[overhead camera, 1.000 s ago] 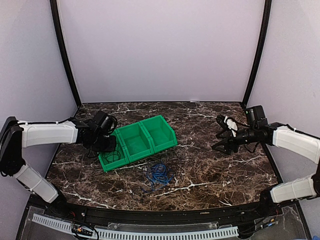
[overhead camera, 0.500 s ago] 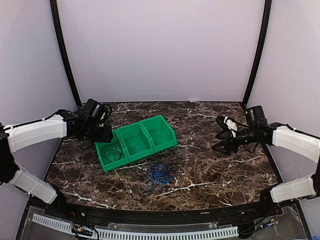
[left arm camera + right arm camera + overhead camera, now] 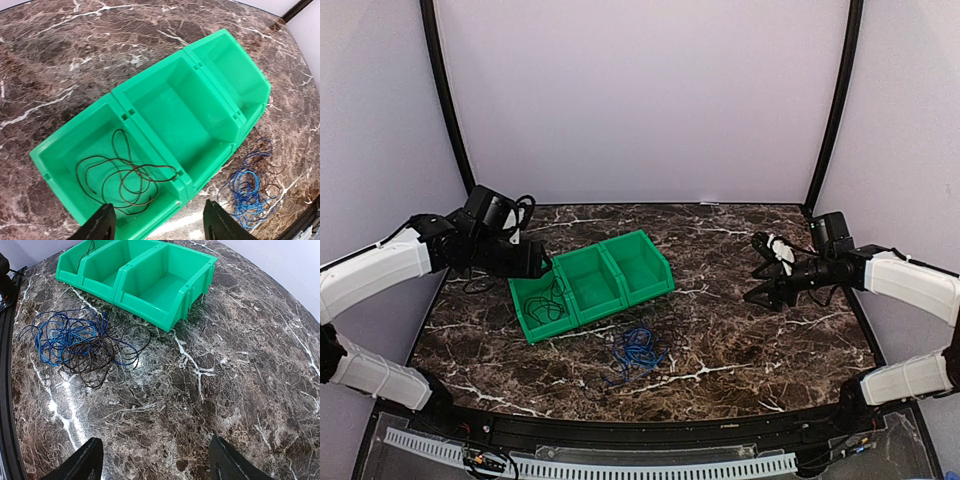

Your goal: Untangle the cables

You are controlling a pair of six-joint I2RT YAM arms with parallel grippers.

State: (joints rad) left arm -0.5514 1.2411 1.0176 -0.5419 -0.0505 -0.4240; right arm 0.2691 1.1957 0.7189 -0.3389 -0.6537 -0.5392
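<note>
A loose black cable [image 3: 120, 175] lies coiled in the left compartment of the green three-part bin [image 3: 200, 170]; it shows in the top view too, black cable [image 3: 548, 303], bin [image 3: 650, 290]. My left gripper [image 3: 527, 262] hangs open and holds nothing, above the bin's left end, its fingertips [image 3: 102, 227] framing that compartment's near wall. In front of the bin a blue cable [image 3: 60, 335] lies tangled with a black one [image 3: 95, 357] on the marble; the same tangle [image 3: 638, 350] sits mid-table. My right gripper [image 3: 765, 285] is open and holds nothing, over bare marble to the right.
The bin's middle and right compartments [image 3: 160, 290] hold nothing. Dark marble table [image 3: 740, 340] runs to black frame posts at the back corners and a black rail along the near edge [image 3: 640, 425]. Purple walls close in on three sides.
My left gripper has opened and drawn back to the left and up from the bin's left compartment, leaving the black cable inside. The right arm has not moved.
</note>
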